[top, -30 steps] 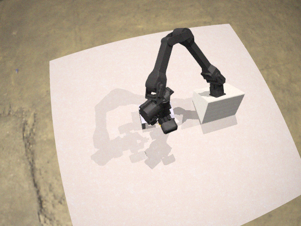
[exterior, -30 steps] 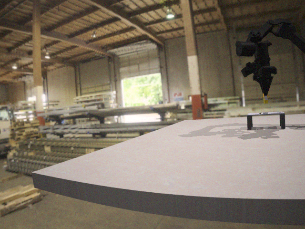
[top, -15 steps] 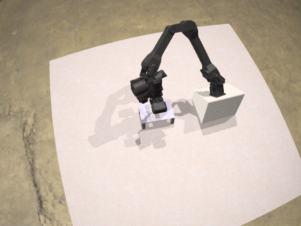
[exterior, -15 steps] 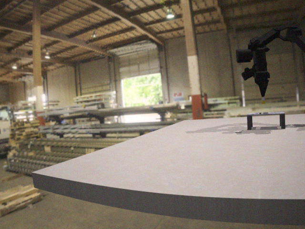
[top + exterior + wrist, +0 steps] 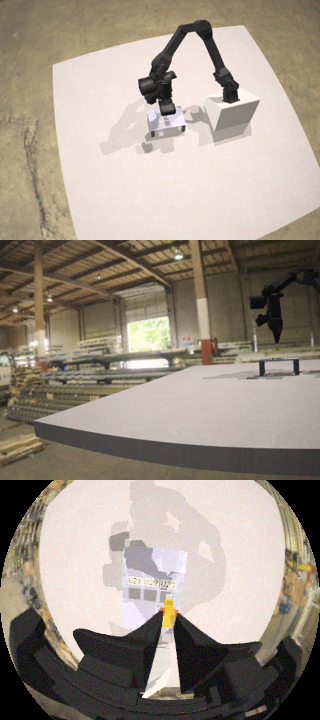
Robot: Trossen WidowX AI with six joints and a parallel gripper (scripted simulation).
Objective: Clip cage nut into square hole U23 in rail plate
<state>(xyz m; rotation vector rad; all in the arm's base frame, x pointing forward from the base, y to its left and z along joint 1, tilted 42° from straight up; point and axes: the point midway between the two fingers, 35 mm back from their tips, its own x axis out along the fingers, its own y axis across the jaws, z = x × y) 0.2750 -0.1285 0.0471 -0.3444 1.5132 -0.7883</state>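
The yellow cage nut (image 5: 277,349) (image 5: 169,614) is held between the fingertips of my gripper (image 5: 277,344) (image 5: 168,615), which is shut on it. Small orange parts show at the nut's sides in the wrist view. The nut hangs above the rail plate (image 5: 155,124) (image 5: 281,358) (image 5: 131,617), with a gap between them in the exterior view. The plate has a row of square holes marked U21, U22 and U23. In the wrist view the nut overlaps the lower part of the U23 hole (image 5: 164,596). In the top view the arm hides the nut and fingertips.
The plate stands on dark legs (image 5: 152,133) (image 5: 262,367) on the pale table (image 5: 180,193) (image 5: 180,415). The arm's white base block (image 5: 232,113) stands to the right of the plate in the top view. Arm shadows fall across the plate and table.
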